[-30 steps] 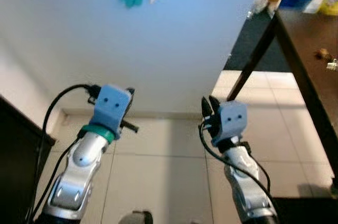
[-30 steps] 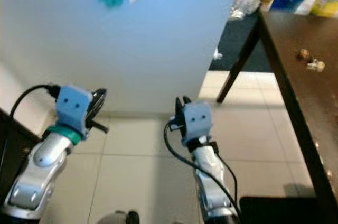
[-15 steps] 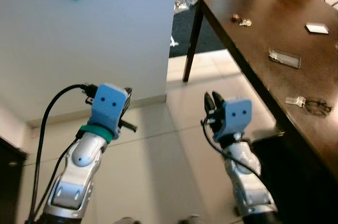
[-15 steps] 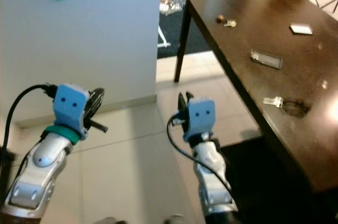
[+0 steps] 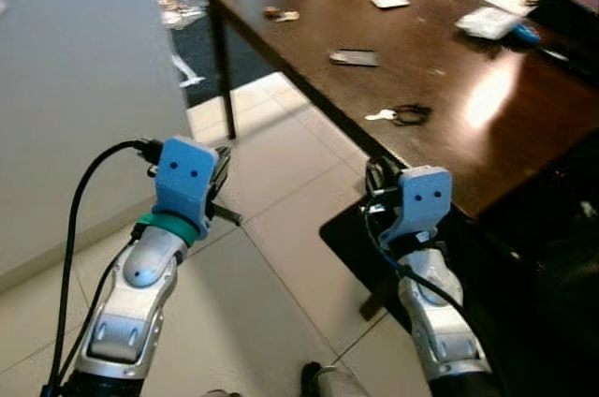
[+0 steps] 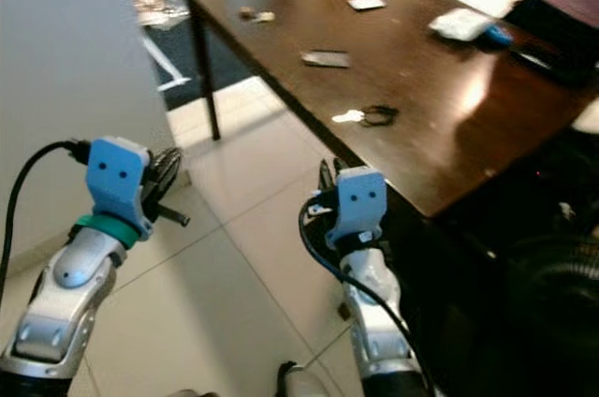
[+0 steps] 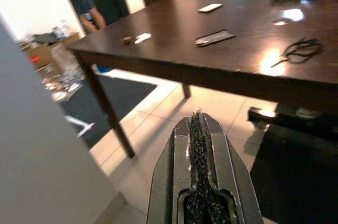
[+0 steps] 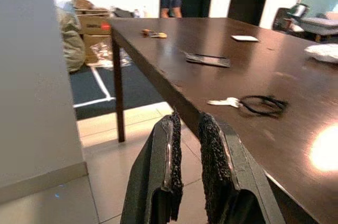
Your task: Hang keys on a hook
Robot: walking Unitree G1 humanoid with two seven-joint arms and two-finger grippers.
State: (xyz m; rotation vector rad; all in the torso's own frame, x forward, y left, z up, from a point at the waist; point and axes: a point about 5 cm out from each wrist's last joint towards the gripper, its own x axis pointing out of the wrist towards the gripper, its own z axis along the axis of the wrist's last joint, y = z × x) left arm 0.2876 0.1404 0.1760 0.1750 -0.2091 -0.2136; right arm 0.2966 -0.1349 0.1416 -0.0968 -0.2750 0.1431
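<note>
- The left claw [image 7: 199, 129] is held over the floor [image 5: 271, 219] by a pale wall [image 5: 65, 60], fingers pressed together, nothing gripped.
- The right claw [image 8: 187, 145] is held just off the table [image 5: 309, 4] edge, slightly parted and empty.
- The keys [image 5: 401, 115], on a dark loop, lie near that edge.
- The fetching step is judged in hand; a reach over the keys is called for next.
- Small, possibly flat, items are scattered farther back.

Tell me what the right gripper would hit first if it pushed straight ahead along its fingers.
Probably the near edge of the dark table: the right gripper points at it from above the tabletop. The key with a black cord lies beyond, off to one side. Depth is uncertain.
</note>
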